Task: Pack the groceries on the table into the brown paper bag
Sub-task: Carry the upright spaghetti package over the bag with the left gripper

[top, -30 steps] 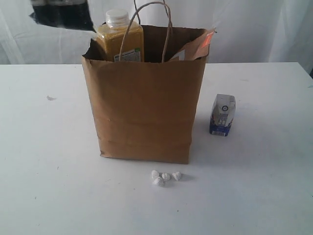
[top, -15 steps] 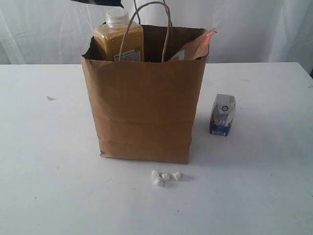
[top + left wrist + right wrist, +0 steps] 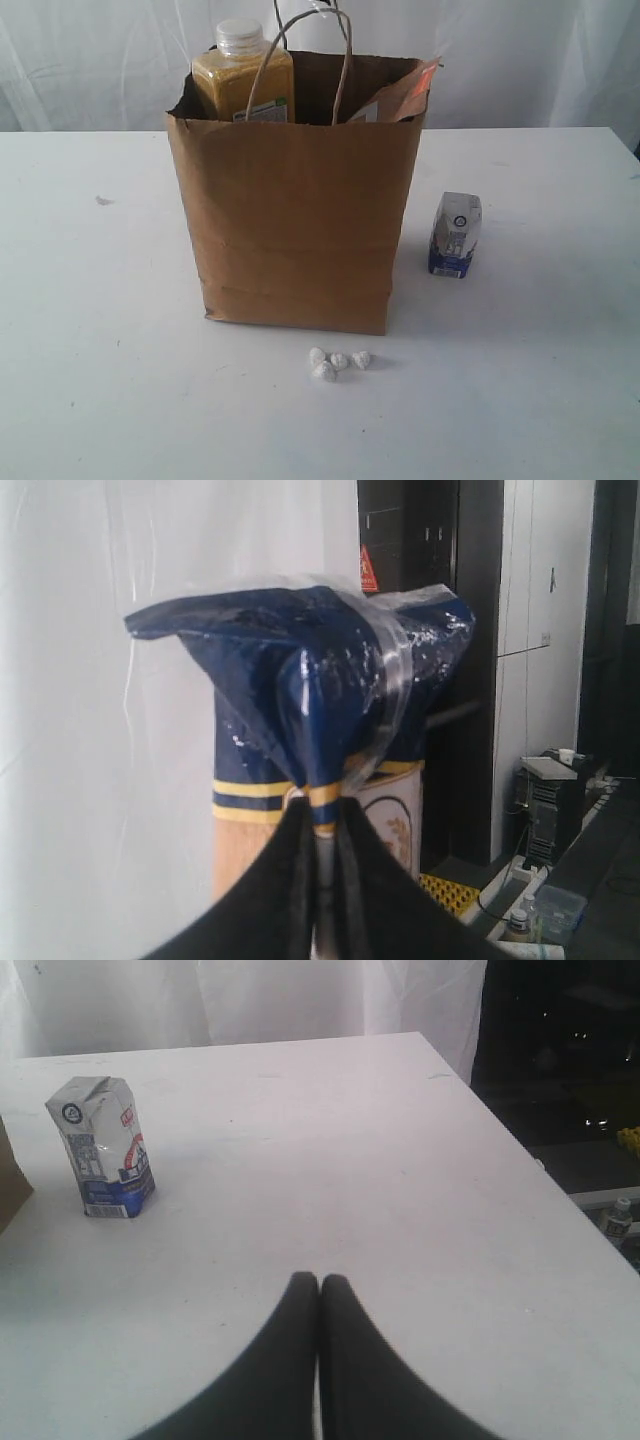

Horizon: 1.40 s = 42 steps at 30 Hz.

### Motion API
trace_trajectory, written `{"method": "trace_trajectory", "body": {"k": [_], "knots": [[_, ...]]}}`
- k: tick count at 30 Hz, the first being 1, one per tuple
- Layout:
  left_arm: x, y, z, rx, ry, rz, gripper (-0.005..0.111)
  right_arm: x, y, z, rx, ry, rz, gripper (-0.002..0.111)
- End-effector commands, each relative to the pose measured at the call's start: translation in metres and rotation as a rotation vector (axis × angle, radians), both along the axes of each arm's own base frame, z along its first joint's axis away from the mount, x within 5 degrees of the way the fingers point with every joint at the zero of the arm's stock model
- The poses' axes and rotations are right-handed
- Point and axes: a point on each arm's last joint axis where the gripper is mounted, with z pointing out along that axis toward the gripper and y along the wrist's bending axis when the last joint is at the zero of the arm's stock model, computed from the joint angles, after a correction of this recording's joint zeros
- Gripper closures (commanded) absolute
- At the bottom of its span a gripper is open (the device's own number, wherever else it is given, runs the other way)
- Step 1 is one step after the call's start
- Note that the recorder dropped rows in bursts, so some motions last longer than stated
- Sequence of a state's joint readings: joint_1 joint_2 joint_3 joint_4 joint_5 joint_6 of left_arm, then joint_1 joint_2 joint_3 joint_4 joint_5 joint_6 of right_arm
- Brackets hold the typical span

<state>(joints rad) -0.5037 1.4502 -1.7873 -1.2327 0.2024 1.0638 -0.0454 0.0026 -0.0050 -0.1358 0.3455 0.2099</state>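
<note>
The left claw [image 3: 322, 815] is clamped on the long noodle packet [image 3: 300, 670], it seems by a thin edge. The right claw [image 3: 319, 1290] is pressed together, empty, above the counter [image 3: 350, 1160]. The small blue-white carton [image 3: 455, 235] stands near the brown paper bag [image 3: 295, 220].

left hand [image 3: 322, 815] clamps the long noodle packet [image 3: 300, 680]; right hand [image 3: 319, 1282] closed tight and empty
</note>
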Motion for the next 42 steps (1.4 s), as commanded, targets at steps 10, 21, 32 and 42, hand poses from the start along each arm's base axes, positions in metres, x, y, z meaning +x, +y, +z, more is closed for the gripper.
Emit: {"method": "trace_trajectory", "body": {"k": [10,21,32,42], "knots": [[0.011,-0.006,0.008,-0.086,-0.01,0.071,0.107,0.0,0.0,-0.001,0.0,-0.007,0.003,0.108],[0.019,-0.016,0.018,-0.084,-0.049,0.017,0.107,0.0,0.0,-0.001,0.0,-0.007,0.003,0.108],[0.014,-0.035,0.011,-0.049,-0.038,-0.072,0.107,0.0,0.0,-0.001,0.0,-0.007,0.003,0.108],[-0.005,-0.058,0.009,-0.015,-0.113,0.032,0.107,0.0,0.0,-0.001,0.0,-0.007,0.003,0.108]]}}
